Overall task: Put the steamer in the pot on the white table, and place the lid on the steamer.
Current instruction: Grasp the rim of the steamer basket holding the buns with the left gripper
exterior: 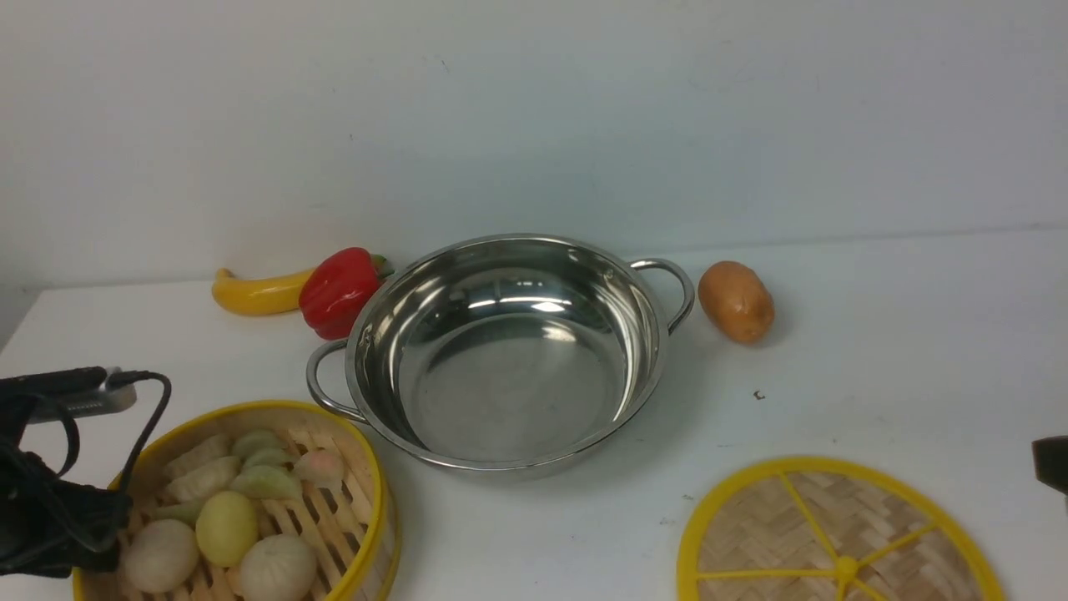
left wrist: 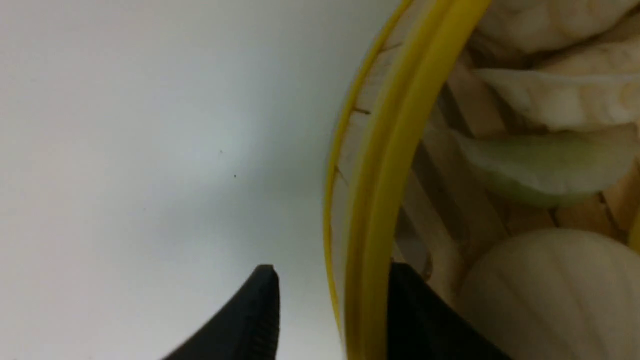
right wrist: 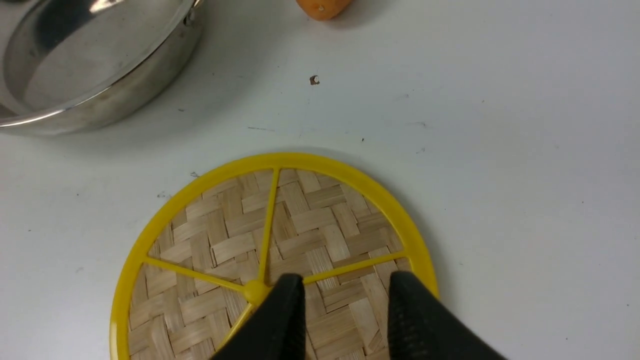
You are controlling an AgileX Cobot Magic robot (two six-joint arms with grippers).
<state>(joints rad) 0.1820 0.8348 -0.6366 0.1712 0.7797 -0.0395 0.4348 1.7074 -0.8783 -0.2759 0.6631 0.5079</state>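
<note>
Steamer (exterior: 250, 407), one: sits upright front left on white table (exterior: 876, 334), mouth up, round, no long axis. Holds three round buns (exterior: 225, 527) plus overlapping dumplings (exterior: 265, 482), too crowded to count. Left gripper (left wrist: 330, 275): open, straddles the rim, one finger inside, one outside with a gap. Pot (exterior: 509, 392), one: stands just beyond, mouth up, two handles (exterior: 321, 384) lined near-left to far-right. Lid (exterior: 784, 534), one: lies flat front right, knob (exterior: 845, 569) up. Right gripper (right wrist: 346, 277): open above it. Further back: one banana (exterior: 254, 296), one red pepper (exterior: 338, 290), one potato (exterior: 736, 302).
</note>
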